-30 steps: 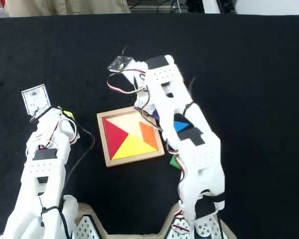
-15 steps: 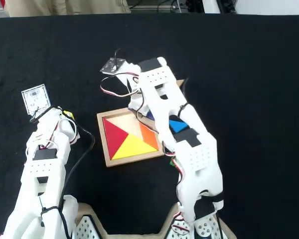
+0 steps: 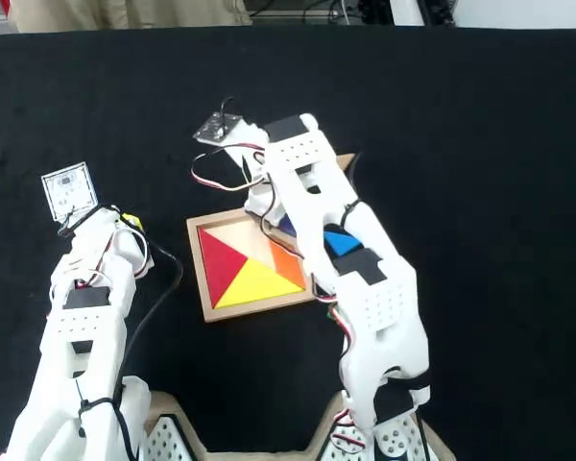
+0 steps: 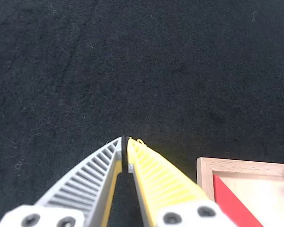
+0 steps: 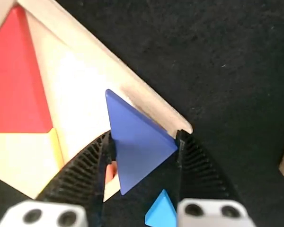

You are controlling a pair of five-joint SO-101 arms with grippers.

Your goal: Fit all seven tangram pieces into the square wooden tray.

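The square wooden tray (image 3: 204,288) lies between the arms and holds a red triangle (image 3: 221,257), a yellow triangle (image 3: 257,284) and an orange piece (image 3: 286,259). My right gripper (image 5: 145,137) is shut on a dark blue triangle (image 5: 137,146), which hangs over the tray's far right corner and crosses the rim (image 5: 85,47). In the high view that dark blue triangle (image 3: 288,228) peeks out under the right arm. My left gripper (image 4: 124,140) is shut and holds nothing, over bare cloth left of the tray corner (image 4: 204,166).
A light blue triangle (image 3: 338,242) lies on the cloth beside the tray's right edge, partly under the right arm. A green piece (image 3: 334,312) sits near the tray's near right corner. A tan piece (image 3: 346,161) lies beyond the tray. Black cloth stretches all around.
The right arm has carried the dark blue triangle a little left and slightly nearer, over the tray's far right corner. The left arm has kept still.
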